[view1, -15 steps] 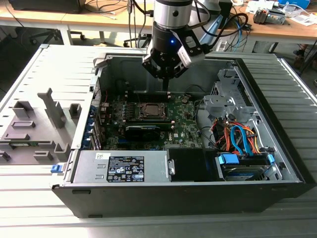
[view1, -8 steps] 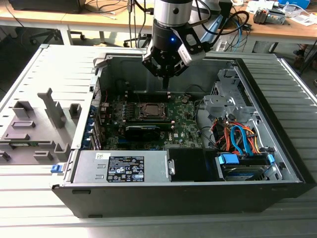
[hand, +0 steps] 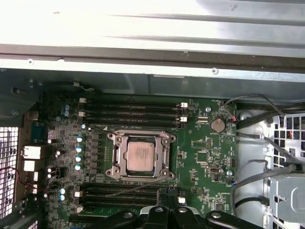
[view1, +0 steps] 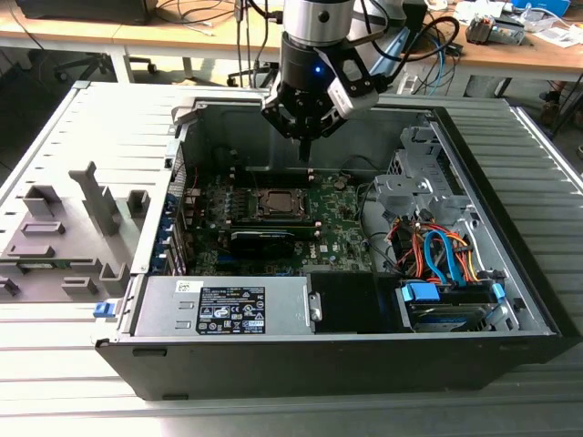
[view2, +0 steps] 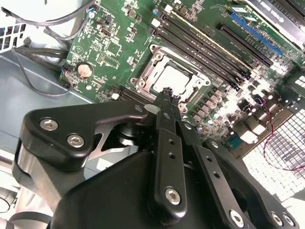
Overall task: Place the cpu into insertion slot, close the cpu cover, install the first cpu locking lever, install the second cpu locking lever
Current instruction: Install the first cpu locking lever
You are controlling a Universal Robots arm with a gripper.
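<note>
Fingers [view2: 167, 138] pinched together, nothing held, hovering above motherboard [hand: 200, 143] near cpu [hand: 141, 157]. Cpu lies flat mid-board, framed by cpu cover [hand: 165, 160] window. Chip likely light, stiff, slick metal top, fragile underside; grip by opposite edges, never faces.

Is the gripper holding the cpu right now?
No, the cpu lies seated on the motherboard, with the gripper hanging above it.

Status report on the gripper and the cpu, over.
Gripper shut, empty, hovering above the motherboard. Cpu seated, cpu cover down around it. Nothing in the way.
</note>
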